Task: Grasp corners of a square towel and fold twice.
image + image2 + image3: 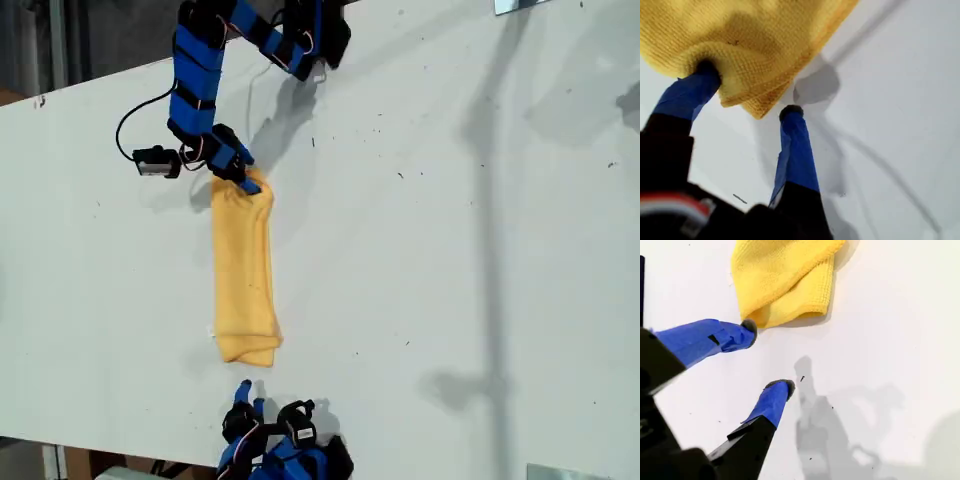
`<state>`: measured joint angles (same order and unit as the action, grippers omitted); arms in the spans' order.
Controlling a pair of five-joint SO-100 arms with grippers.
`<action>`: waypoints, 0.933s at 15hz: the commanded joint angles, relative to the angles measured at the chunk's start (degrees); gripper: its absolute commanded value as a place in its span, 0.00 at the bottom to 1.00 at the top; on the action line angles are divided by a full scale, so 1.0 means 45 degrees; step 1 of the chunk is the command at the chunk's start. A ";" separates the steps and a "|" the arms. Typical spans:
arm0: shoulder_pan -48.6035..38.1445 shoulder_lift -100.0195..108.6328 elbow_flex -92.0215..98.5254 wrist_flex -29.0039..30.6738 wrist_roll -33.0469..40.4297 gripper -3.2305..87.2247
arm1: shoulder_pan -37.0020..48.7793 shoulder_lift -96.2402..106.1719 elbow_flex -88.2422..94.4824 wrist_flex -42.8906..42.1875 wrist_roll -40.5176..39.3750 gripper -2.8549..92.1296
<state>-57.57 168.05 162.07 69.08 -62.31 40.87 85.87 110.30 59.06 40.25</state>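
My first gripper (747,97), jaws spread, one finger under the waffle-textured yellow square towel (245,270); my second gripper (767,355) spread above white surface (450,250).

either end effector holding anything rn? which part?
My second end effector holds nothing. My first end effector has one finger under the folded yellow terry towel's corner, jaws apart; no clamp.

White table (450,250); folded square towel (245,270) on it

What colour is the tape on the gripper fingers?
Blue, with dark tips, on both my first gripper and second gripper; clearest in the second wrist view.
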 commanded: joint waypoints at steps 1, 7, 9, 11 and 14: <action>-0.0078 0.0586 0.1113 -0.0703 -0.0098 0.24 | -0.0156 -0.0781 -0.3047 0.0957 -0.0234 0.34; 0.0234 0.3828 0.2207 0.0293 -0.0234 0.21 | 0.1426 -0.4355 -0.4883 0.1953 -0.0410 0.31; 0.0234 0.3867 0.2227 0.0293 -0.0215 0.21 | 0.1562 -0.4609 -0.4805 0.2305 -0.0508 0.22; 0.0215 0.3848 0.2246 0.0254 -0.0195 0.21 | 0.1797 -0.4590 -0.4629 0.2656 -0.0664 0.03; 0.0234 0.3848 0.2285 0.0234 -0.0254 0.21 | 0.2637 -0.3125 -0.2871 0.2188 -0.0723 0.03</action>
<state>-57.39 185.19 172.71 69.96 -62.84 49.48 68.03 92.81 69.70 37.53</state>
